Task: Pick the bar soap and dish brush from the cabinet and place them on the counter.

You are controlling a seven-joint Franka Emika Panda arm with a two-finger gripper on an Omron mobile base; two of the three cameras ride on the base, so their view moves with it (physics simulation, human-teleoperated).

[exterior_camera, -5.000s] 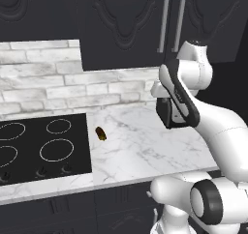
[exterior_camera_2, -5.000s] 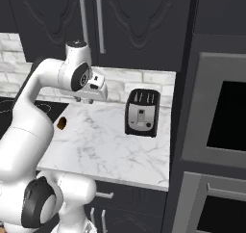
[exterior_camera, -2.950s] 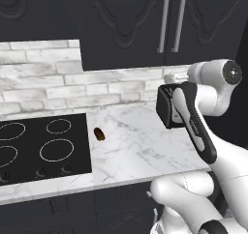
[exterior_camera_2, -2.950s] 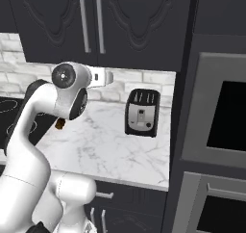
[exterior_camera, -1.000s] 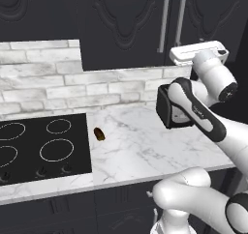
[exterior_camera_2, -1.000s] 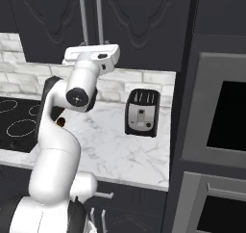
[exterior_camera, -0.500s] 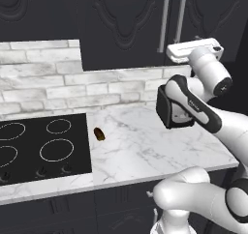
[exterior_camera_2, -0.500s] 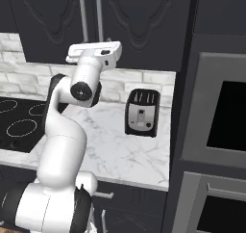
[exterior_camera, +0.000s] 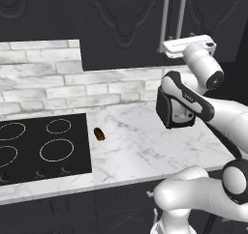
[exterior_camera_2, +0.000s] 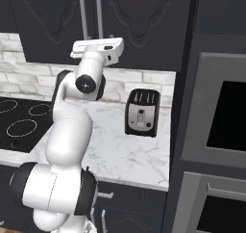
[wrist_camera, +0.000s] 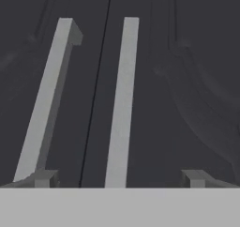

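Dark carved doors of the cabinet (wrist_camera: 140, 80) sit closed ahead (soap and brush presumably behind them). Its right-door handle (wrist_camera: 123, 104) runs lengthwise between the fingers (wrist_camera: 46, 178), which are spread wide apart, gripping nothing.

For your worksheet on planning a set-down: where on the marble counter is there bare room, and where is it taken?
The counter is bare between the brown lump beside the cooktop and the toaster, along the front edge too. The toaster's corner by the oven tower is crowded.
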